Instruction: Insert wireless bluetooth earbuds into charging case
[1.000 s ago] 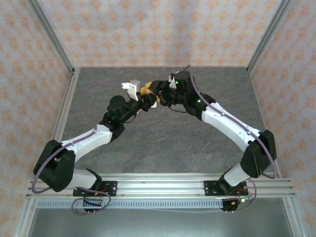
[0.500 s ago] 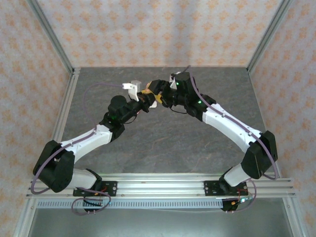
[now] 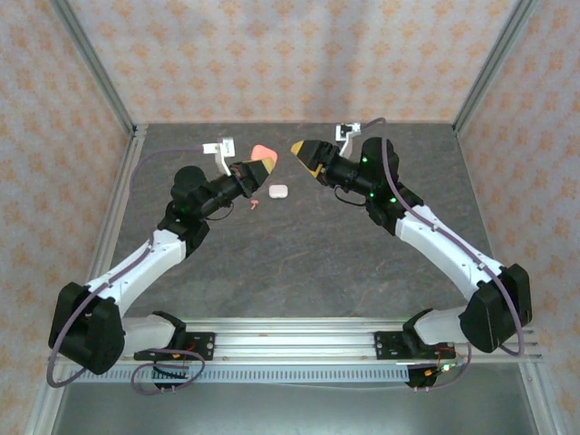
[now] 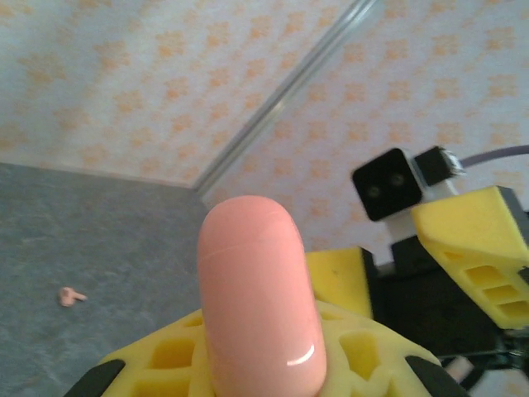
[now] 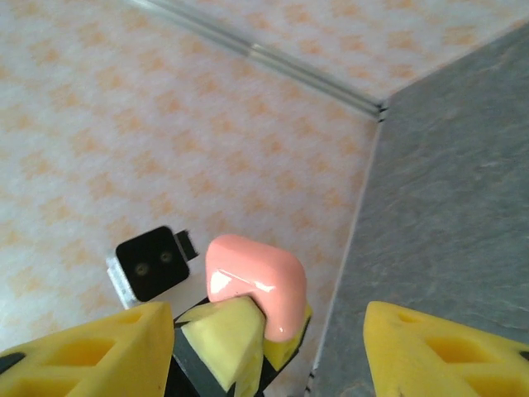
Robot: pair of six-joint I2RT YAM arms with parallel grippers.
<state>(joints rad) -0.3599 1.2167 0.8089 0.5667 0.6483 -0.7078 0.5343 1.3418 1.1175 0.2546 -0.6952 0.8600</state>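
Glossy pink case [image 4: 256,298], probably plastic; matt grey table [image 3: 299,254].

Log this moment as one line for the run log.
left gripper: shut on pink case | right gripper: open, empty | white case, pink earbud: on table

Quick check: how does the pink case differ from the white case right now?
The pink case is clamped in the left gripper, raised off the table; the white case lies loose on the table. One is salmon-pink, the other white. Both are rounded pebble shapes.
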